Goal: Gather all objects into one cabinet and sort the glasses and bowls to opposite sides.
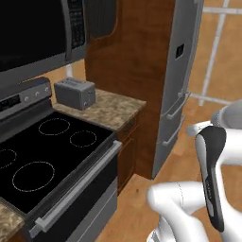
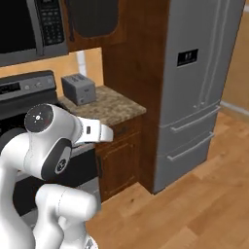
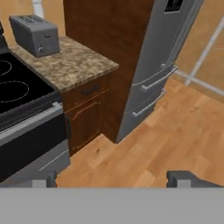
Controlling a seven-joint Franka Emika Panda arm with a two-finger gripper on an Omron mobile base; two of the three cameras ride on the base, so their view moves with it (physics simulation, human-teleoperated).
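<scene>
Left base view: my arm [image 1: 210,175] rises at lower right, with the stove [image 1: 45,151], a toaster [image 1: 74,92] on the granite surface [image 1: 111,111] and the fridge [image 1: 177,85] beyond it.

Right base view: my arm [image 2: 53,146] stands before the stove.

Hand view: my gripper [image 3: 111,178] hangs spread wide and empty over the floor [image 3: 175,131]; the toaster [image 3: 35,33] is far up-left, the fridge [image 3: 153,74] ahead. I cannot see any cups or bowls here.

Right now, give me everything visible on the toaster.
The toaster is a boxy grey, metal-looking two-slot unit with dark slots on top and a small knob and lever on its end face. It stands upright on the speckled granite counter, near the back wall, just right of the black stove and left of the tall wood panel. Nothing else touches it.
</scene>
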